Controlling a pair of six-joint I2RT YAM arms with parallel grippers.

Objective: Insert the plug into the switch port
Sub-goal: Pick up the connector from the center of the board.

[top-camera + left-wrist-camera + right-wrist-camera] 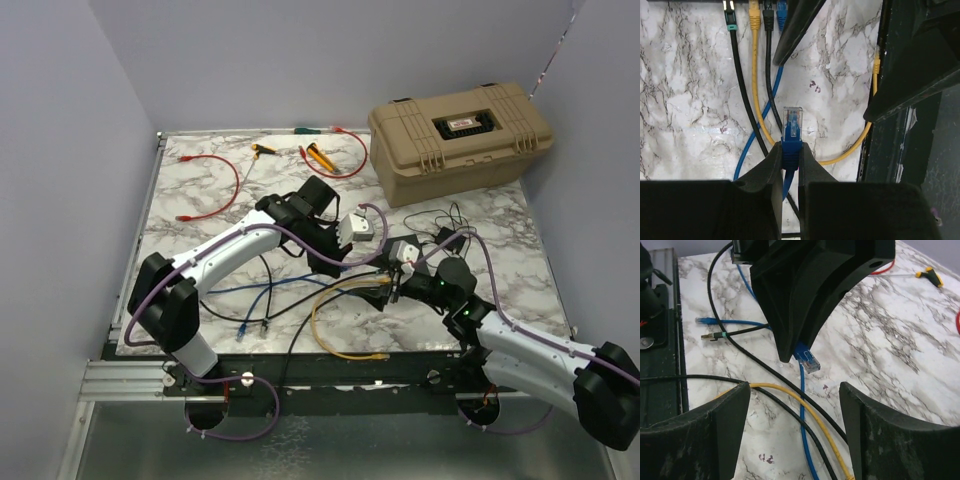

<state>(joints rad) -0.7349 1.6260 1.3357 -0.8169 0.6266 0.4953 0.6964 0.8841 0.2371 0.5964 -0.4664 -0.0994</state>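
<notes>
The plug (792,122) is a blue network connector with a clear tip. My left gripper (790,150) is shut on its boot and holds it just above the marble. From the right wrist view the plug (808,360) sticks out below the left gripper (795,352). My right gripper (795,405) stands open, its fingers wide apart on either side of a yellow cable (805,407) and black cables, a little short of the plug. From above, the left gripper (338,262) and right gripper (392,285) nearly meet at mid-table. The switch is hidden under my right arm.
Yellow, black and blue plugs (755,15) line the top edge of the left wrist view. Loose plug ends (707,327) lie near the front rail (660,365). A tan case (460,135) stands back right. Red cables (215,185) and screwdrivers (320,157) lie at the back.
</notes>
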